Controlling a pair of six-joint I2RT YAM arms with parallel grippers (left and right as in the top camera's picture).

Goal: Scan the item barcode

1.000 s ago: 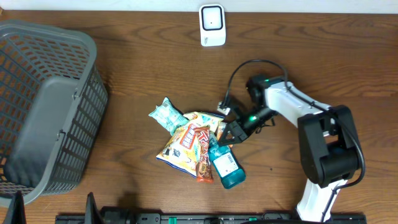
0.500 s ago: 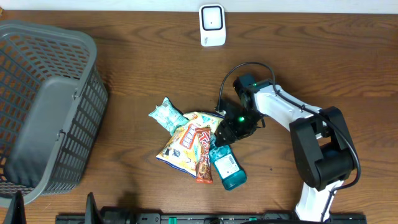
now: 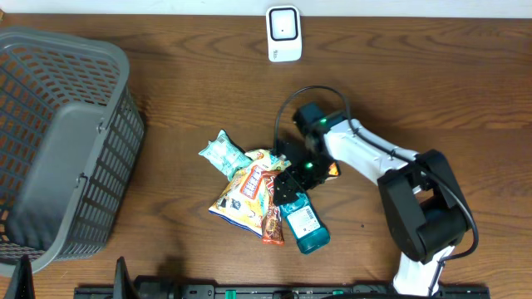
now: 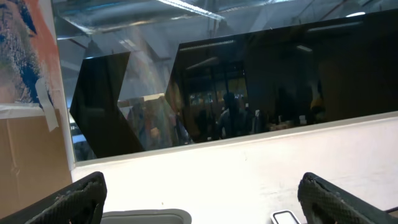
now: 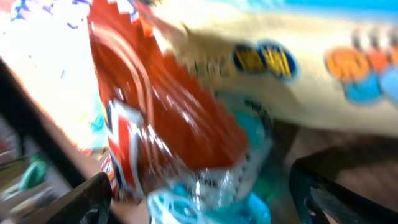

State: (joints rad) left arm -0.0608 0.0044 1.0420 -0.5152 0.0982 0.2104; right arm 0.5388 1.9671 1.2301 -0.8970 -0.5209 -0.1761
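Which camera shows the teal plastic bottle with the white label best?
Overhead: the teal plastic bottle lies in full view, white label up, its upper end at the right gripper. The right wrist view catches only a blurred teal part of it below the red-orange snack wrapper. The left wrist view shows none of it.

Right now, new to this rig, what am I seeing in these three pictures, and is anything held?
Two robot arms work at a table. One picture looks down from above; the other two come from cameras on the wrists. From above: a grey basket, a white scanner, and a pile of snack packets with a teal bottle. The right tool is open at that pile, holding nothing; its blurry wrist picture shows a red wrapper and the bottle close up. The left tool, open and empty, points at a wall and dark window.
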